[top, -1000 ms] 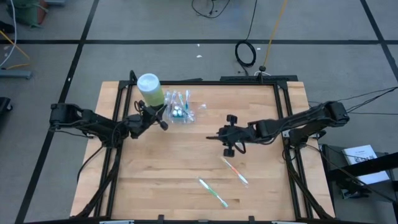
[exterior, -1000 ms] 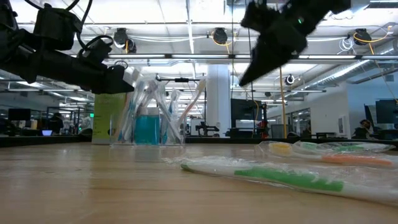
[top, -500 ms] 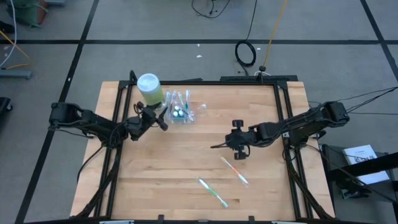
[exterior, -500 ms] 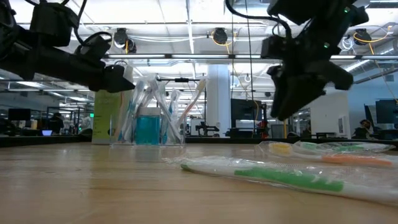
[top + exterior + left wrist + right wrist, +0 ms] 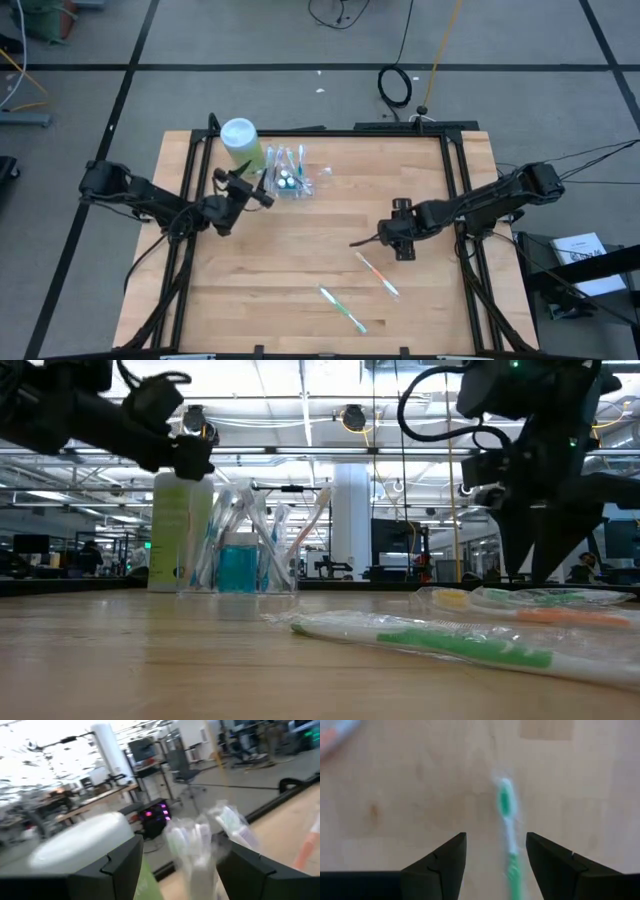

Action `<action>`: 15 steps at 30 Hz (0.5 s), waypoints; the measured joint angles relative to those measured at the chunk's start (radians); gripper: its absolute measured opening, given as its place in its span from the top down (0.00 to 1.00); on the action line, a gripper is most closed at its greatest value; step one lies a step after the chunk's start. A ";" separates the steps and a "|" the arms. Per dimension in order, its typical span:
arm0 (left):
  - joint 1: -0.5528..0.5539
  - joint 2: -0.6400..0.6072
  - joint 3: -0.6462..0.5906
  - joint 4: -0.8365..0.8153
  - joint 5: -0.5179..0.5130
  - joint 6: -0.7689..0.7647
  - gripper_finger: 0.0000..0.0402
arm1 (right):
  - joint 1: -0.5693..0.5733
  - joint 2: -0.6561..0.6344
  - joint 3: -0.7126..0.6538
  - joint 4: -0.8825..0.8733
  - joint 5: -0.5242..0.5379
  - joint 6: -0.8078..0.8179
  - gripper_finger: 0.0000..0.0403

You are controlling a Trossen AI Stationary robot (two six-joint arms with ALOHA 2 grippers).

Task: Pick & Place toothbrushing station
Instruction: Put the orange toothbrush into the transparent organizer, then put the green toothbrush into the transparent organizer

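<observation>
A light-green bottle [image 5: 243,146] with a white cap stands upright near the wooden counter's [image 5: 290,260] far-left corner. A coiled black cable [image 5: 395,86] lies on the floor beyond.

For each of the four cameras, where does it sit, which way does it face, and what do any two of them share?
High: overhead, straight down; both arms, cup of toothbrushes.
Low: table height, level across; cup, wrapped green toothbrush.
Left wrist: on the left arm, past open left gripper toward cup and light-green bottle.
Right wrist: downward, past open right gripper; green toothbrush.
Shared: high, low and left wrist show the cup.
</observation>
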 joint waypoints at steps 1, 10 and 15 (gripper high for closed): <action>-0.018 0.000 0.017 0.000 -0.039 0.030 0.40 | 0.000 0.000 -0.014 0.025 -0.003 -0.002 0.50; -0.179 0.000 0.157 0.000 -0.145 0.121 0.40 | -0.013 0.000 -0.128 0.169 0.087 -0.049 0.52; -0.251 0.000 0.188 0.000 -0.144 0.186 0.40 | -0.038 -0.004 -0.186 0.291 0.064 -0.063 0.54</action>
